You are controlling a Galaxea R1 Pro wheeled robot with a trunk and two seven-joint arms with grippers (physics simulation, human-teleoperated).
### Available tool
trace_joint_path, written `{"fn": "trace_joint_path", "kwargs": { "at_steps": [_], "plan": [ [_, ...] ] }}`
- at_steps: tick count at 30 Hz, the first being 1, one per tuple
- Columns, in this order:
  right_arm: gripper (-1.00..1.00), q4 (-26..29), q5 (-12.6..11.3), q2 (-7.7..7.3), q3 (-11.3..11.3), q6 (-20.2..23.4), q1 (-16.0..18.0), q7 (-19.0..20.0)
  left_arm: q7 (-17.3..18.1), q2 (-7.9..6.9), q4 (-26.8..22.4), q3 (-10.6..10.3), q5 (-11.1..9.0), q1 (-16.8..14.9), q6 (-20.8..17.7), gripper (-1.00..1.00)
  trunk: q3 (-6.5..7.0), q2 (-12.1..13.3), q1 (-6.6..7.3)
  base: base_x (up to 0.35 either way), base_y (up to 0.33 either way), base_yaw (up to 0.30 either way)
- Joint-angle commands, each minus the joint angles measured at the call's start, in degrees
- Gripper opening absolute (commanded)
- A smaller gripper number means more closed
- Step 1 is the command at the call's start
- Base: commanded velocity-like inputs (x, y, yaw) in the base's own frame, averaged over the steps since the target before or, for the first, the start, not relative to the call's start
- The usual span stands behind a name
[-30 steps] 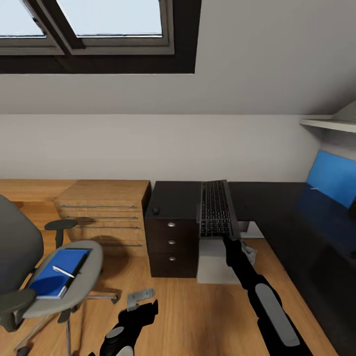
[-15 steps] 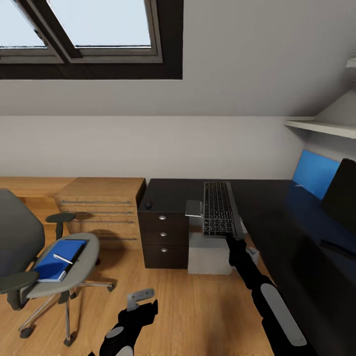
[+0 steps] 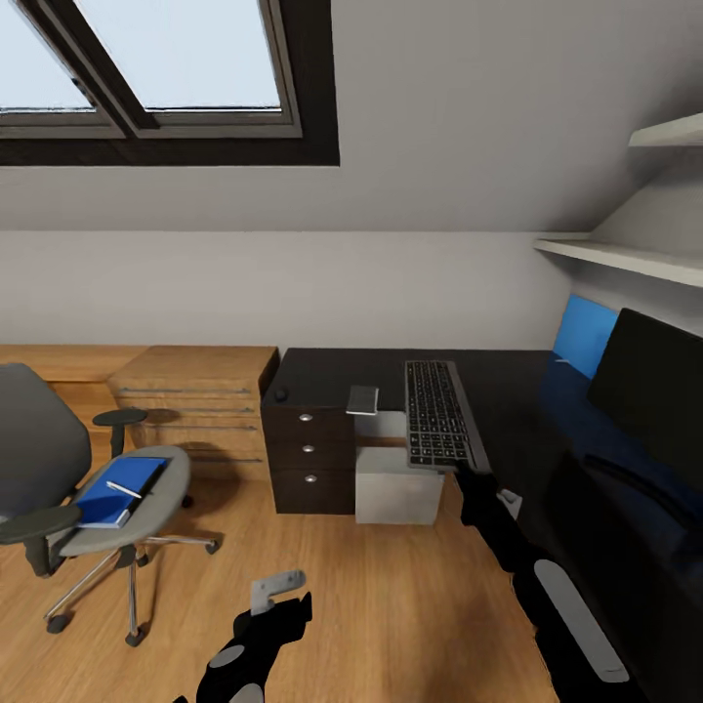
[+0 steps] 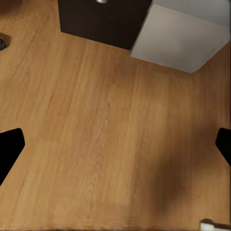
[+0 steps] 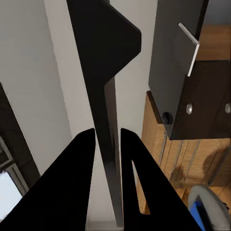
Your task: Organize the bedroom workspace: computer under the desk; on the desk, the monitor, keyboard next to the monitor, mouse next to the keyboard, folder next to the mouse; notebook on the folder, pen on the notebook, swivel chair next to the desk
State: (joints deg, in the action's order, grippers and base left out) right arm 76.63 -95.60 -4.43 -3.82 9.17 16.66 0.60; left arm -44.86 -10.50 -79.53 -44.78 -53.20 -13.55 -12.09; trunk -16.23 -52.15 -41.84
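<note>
Right claw point(image 5: 107, 144): pinching keyboard point(image 3: 436, 414) by its near edge, held over desk point(image 3: 322, 376).
Left claw point(image 3: 278, 596): spread, empty, low over floor.
Change: view swung right; monitor point(image 3: 649, 386) now right of keyboard.
Mouse point(image 3: 281, 394): far left of keyboard.
Folder point(image 3: 122, 490): on chair point(image 3: 59, 488), unmoved.
Meaning: keyboard nearing placement beside monitor.

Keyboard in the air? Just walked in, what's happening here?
The right gripper is shut on the keyboard, held over the desk near the monitor. The left gripper hangs open over the floor. Folder, notebook and pen lie on the chair.
</note>
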Motion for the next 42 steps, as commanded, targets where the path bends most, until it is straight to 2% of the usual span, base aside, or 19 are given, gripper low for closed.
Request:
{"fn": "trace_joint_path", "kwargs": {
  "at_steps": [1, 6, 23, 40, 42],
  "plan": [
    [-1.00, -0.03, -0.83, -0.18, -0.05, 0.25, 0.04, 0.24, -0.40, -0.04, -0.10, -0.12, -0.16, -0.08, -0.21, 1.00, 0.11, 0.35, 0.25, -0.269, -0.212, 0.000],
    [-1.00, -0.15, -1.60, -0.69, -0.05, 0.94, 0.05, 0.20, -0.40, -0.04, -0.10, -0.13, -0.15, -0.08, -0.21, 1.00, 1.01, 2.36, 1.35, -0.269, -0.212, 0.000],
    [-1.00, -2.07, -1.56, -1.45, -0.05, 1.04, 0.04, 0.44, -0.40, -0.04, -0.10, -0.11, -0.15, -0.08, -0.21, 1.00, 4.06, 9.18, 5.08, -0.269, -0.218, 0.000],
    [-1.00, -7.76, -1.48, -1.09, -0.03, 0.88, 0.04, 0.57, -0.42, -0.04, -0.10, -0.08, -0.14, -0.08, -0.21, 1.00, 7.11, 16.00, 8.81, -0.259, -0.236, 0.000],
    [-1.00, -9.18, -1.45, -1.26, 0.04, 0.91, 0.06, 0.55, -0.41, -0.04, -0.10, -0.11, -0.14, -0.08, -0.21, 1.00, 7.11, 16.00, 8.81, -0.256, -0.239, 0.000]
  ]
}}
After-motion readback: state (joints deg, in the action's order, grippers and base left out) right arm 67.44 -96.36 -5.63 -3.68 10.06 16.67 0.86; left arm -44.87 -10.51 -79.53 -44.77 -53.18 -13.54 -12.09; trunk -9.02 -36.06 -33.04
